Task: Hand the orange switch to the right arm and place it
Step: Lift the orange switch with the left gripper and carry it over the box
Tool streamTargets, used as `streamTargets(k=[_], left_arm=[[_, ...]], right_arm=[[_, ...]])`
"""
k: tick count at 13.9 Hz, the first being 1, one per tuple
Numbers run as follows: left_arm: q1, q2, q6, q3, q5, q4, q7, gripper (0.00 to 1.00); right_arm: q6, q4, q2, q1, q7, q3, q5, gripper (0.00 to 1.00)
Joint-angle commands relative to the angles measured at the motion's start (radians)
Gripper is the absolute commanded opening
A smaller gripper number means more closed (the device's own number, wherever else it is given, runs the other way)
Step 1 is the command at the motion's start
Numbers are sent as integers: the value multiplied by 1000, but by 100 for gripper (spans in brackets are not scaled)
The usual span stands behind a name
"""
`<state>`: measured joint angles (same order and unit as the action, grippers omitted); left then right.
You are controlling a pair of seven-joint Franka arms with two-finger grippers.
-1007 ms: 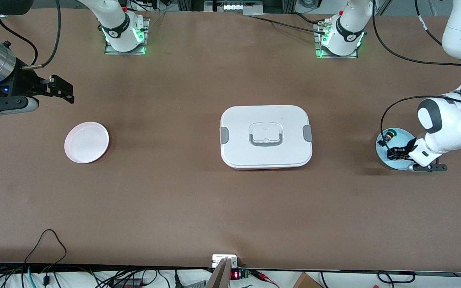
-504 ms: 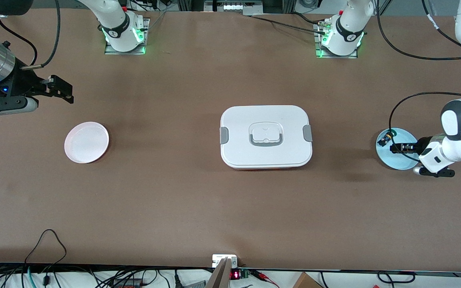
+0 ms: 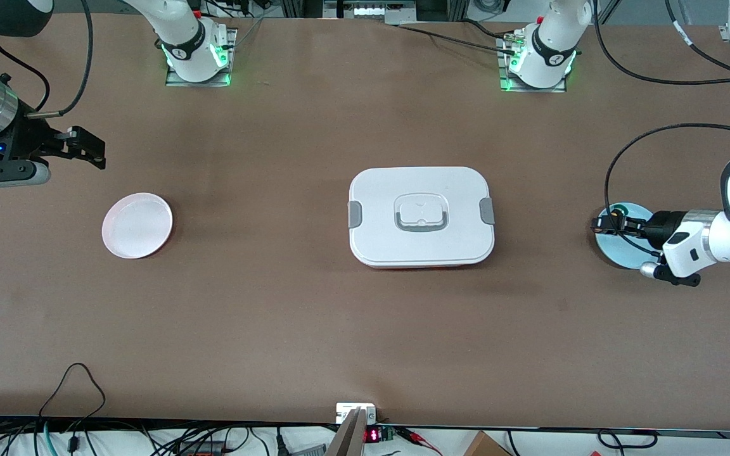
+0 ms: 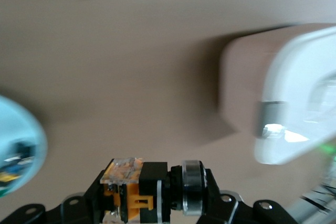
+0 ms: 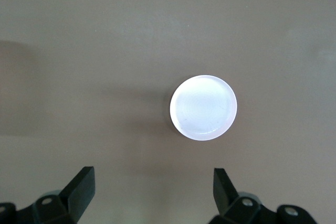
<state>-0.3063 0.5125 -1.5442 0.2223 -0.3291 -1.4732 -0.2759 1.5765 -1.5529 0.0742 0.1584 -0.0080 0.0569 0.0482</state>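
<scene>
Table [image 3: 276, 329] is carrying a white lidded box [image 3: 421, 216] mid-way. Right claw [image 3: 89, 147] is hanging wide over the pink dish [image 3: 137, 225]. Left claw [image 3: 606, 224] is gripping the orange switch [image 4: 149, 192] over the blue dish [image 3: 625, 250].

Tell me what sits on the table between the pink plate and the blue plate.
In the front view, only the white lidded container sits between the pink plate and the blue plate; the table either side of it is bare.
</scene>
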Motion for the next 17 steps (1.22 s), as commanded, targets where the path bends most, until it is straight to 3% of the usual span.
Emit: streamTargets(k=[1,6,10,11,13,17], left_arm=[[-10,-28,90,46,-146,20,-13,19],[-13,-46,110,166,-439,34,-58,18],[-14,-51,-22,324,-501,17,-332,17],[-7,-49,-77,350,-531,1,-373,17],[9,-42,-215,411,-591,-22,-420,16],[35,-42,-489,501,-686,-97,-782,12]], right_arm=[[-10,22,9,6,2,-3,13,100],[-36,19,3,33,-7,-9,18,100],[-89,10,15,29,-199,-6,-1,100],[-99,10,24,30,-201,-8,-57,100],[-130,2,54,20,-193,-2,-256,100],[-135,-19,136,7,-167,0,-619,100]])
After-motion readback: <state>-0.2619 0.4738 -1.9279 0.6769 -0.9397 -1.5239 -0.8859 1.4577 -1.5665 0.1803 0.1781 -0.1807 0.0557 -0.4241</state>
